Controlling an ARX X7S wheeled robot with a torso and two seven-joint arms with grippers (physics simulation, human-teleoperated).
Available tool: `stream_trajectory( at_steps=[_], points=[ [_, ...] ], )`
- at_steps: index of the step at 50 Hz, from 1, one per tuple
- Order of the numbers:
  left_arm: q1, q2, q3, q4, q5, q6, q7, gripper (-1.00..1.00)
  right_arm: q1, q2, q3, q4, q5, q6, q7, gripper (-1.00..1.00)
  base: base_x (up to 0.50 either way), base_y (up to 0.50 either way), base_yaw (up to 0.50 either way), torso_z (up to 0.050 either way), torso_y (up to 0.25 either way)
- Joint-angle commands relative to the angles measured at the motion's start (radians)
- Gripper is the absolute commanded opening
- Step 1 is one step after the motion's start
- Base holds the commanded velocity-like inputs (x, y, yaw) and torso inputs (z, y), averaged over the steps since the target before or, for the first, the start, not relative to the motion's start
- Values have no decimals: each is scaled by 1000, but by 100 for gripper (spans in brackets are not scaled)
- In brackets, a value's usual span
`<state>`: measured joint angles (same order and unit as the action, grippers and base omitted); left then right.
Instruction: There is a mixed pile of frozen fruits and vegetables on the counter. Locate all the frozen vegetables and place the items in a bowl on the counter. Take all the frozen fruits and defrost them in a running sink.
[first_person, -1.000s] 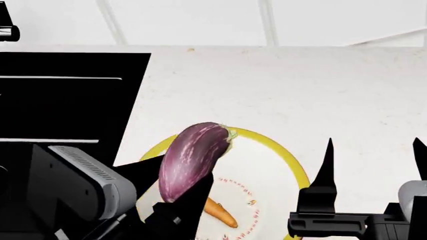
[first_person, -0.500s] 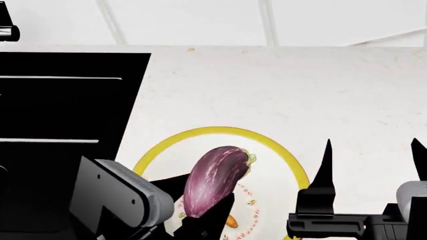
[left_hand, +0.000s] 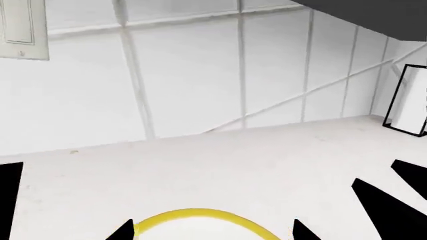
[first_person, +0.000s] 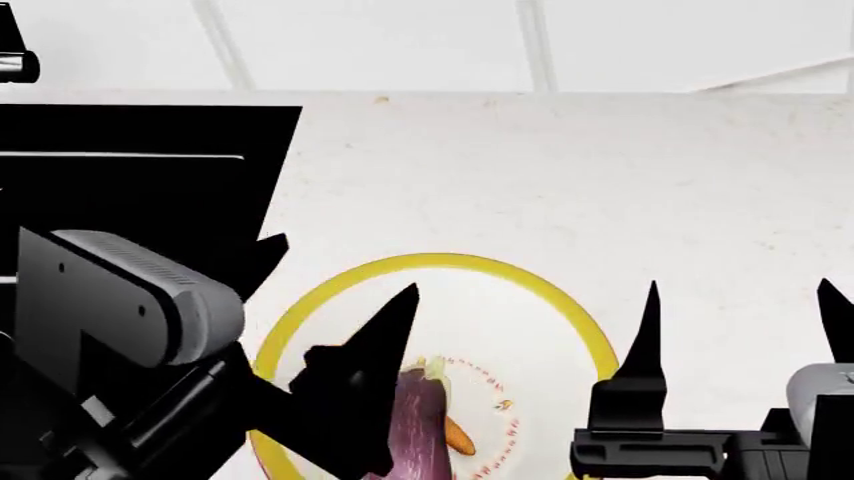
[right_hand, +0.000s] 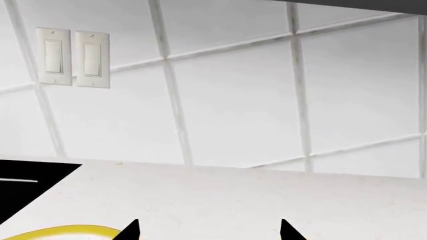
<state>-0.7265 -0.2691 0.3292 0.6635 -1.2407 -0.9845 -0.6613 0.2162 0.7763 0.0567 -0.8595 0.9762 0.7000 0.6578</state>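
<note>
The eggplant (first_person: 424, 425) lies in the bowl (first_person: 567, 300), long axis running toward the back wall, the carrot (first_person: 458, 436) beside it. Left gripper (first_person: 334, 300) spread wide, empty; right gripper (first_person: 741, 320) likewise.

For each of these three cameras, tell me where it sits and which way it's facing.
Head: high, looking down at the bowl with eggplant and carrot; both arms show.
Left wrist: near the left claw, facing the tiled wall; fingertips show.
Right wrist: near the right claw, facing the wall switches.
All share the bowl's yellow rim.
</note>
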Motion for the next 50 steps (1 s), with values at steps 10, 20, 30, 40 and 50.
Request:
stream_trajectory(
  at_steps=[10,20,30,40,50],
  points=[
    [105,-233,-235,179,8,44,-74,100,24,7,-20,-10,-14,13,19,100,0,0,0,0,0],
    [329,-278,-260,234,240,161,-8,100,21,15,16,-21,31,11,42,100,0,0,0,0,0],
    [311,-346,-396,245,111,167,-69,100,37,11,-27,-15,1,21,34,100,0,0,0,0,0],
    [312,-377,-446,266,31,178,-96,100,40,17,-21,-27,-13,16,46,100,10,159,0,0,0],
    [317,-375,-438,255,51,185,-85,100,39,14,-31,-25,-21,10,42,100,15,500,0,0,0]
  ],
)
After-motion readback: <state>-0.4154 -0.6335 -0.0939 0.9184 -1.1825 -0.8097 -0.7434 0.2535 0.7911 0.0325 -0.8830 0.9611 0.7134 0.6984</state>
